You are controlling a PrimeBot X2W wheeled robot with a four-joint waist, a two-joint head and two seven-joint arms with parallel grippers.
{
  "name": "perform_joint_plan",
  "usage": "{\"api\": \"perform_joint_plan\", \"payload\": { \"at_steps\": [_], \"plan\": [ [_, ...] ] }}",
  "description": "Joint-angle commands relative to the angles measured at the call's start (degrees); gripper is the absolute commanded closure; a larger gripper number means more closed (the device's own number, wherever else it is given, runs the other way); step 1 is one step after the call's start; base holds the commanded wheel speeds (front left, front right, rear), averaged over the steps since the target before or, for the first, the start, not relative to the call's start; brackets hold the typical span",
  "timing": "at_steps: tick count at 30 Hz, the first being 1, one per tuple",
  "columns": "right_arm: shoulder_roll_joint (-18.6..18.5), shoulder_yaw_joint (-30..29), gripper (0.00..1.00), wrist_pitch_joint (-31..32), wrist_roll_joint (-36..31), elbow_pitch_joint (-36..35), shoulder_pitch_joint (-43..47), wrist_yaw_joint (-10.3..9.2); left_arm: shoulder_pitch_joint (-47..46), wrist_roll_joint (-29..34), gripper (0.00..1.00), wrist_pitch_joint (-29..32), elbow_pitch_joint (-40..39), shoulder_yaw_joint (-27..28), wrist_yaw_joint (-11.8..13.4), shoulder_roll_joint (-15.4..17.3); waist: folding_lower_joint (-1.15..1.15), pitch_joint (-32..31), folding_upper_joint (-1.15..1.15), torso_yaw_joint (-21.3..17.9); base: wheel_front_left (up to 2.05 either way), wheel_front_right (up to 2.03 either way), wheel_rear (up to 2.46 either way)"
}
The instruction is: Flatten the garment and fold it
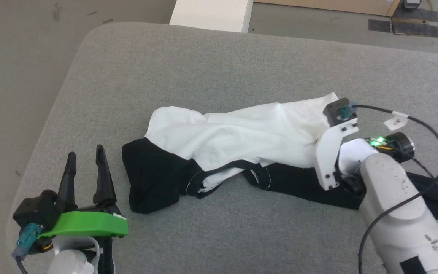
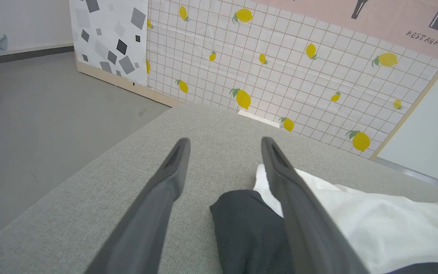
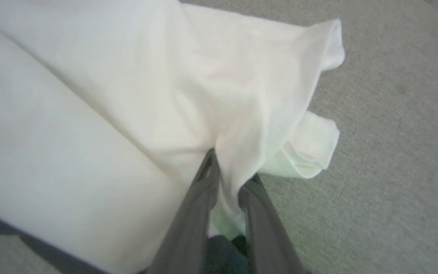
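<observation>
Right claw [image 3: 233, 165] nipped on white fold; shirt [image 1: 242, 133] bunched mid-surface [image 1: 203, 57].
Left claw [image 2: 224, 141] wide beside shirt's black sleeve. Risk: thin pinch slips, or one-sided pull drags the heap unspread.

**Clear lane ahead of the left tool, cloth crowding the right**

The left gripper [image 1: 85, 150] has its dark fingers spread wide. Straight ahead of the tips it's bare grey fabric-covered tabletop [image 1: 203, 57] right to the far edge, with nothing in the way. On its outer side the rounded table edge is near, with floor beyond. On its inner side, the black sleeve of the white cotton T-shirt with black sleeves [image 1: 242, 133] bulks up close by: that's the block. Past the far edge stands a lemon-patterned grid wall panel [image 2: 280, 68].

At the right gripper [image 3: 231, 169], the fingers are pinched on white cloth. Folds bank up ahead and to the wrist view's left, with open grey tabletop to its right. A looping black cable [image 1: 373, 109] arcs off that wrist.
</observation>
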Motion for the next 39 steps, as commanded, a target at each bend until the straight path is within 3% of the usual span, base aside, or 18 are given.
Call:
{"api": "perform_joint_plan", "payload": {
  "at_steps": [1, 10, 13, 14, 15, 16, 21, 28, 33, 39],
  "plan": [
    [-1.3, -0.8, 1.0, -0.9, 0.6, 0.5, -1.3, -0.09, -0.9, 0.7, 0.0, -0.3, 0.2, 0.0, -0.4, -0.3, 0.0, -0.4, 0.0, -0.1, 0.0, 0.0, 0.0],
    [-12.2, -9.4, 1.0, 0.4, 0.3, -0.3, -3.8, -0.09, -0.3, 1.6, 0.0, -0.3, 0.3, -0.5, -0.8, -1.0, 0.0, -2.4, 0.0, -0.6, 0.0, 0.0, 0.0],
    [-14.4, -13.9, 1.0, 0.7, -1.8, -1.5, -4.0, -0.09, 0.0, 1.8, 0.0, -0.3, 0.5, -0.7, -0.8, -1.1, 0.0, -2.6, 0.0, -0.7, 0.0, 0.0, 0.0],
    [-14.6, -15.7, 0.95, 0.7, -2.6, -1.6, -3.9, -0.09, 0.0, 1.8, 0.0, -0.3, 0.5, -0.8, -0.7, -1.1, 0.0, -2.6, 0.0, -0.7, 0.0, 0.0, 0.0],
    [-14.3, -16.9, 0.71, 0.8, -3.0, -1.7, -3.5, -0.09, 0.1, 1.9, 0.0, -0.3, 0.6, -0.9, -0.7, -1.2, 0.0, -2.8, 0.0, -0.7, 0.0, 0.0, 0.0],
    [-13.6, -18.0, 0.0, 0.8, -3.4, -2.1, -3.0, -0.09, 0.2, 1.9, 0.0, -0.3, 0.7, -1.0, -0.6, -1.3, 0.0, -3.0, 0.0, -0.8, 0.0, 0.0, 0.0],
    [-9.7, -20.3, 0.0, -5.0, -2.6, -6.3, -0.7, -0.09, 0.9, 1.4, 0.0, -0.2, 1.6, -1.5, -0.4, -1.5, 0.0, -4.1, 0.0, -1.3, 0.0, 0.0, 0.0],
    [-2.0, -24.2, 0.0, -19.3, 2.5, -17.0, 8.8, -0.09, 1.8, 0.9, 0.0, 0.3, 1.9, -2.0, -0.1, -1.4, 0.0, -6.7, 0.0, -3.0, 0.0, 0.0, 0.0],
    [0.9, -25.7, 0.0, -22.5, 4.8, -23.5, 19.0, -0.09, 2.7, 0.8, 0.0, 0.8, 1.6, -2.2, 0.1, -1.2, 0.0, -8.1, 0.0, -4.7, 0.0, 0.0, 0.0],
    [1.6, -26.6, 0.0, -23.3, 11.6, -27.8, 28.8, -0.09, 3.3, 0.3, 0.0, 1.6, 1.5, -3.1, 0.1, -1.3, 0.0, -8.6, 0.0, -6.7, 0.0, 0.0, 0.0]
  ]
}}
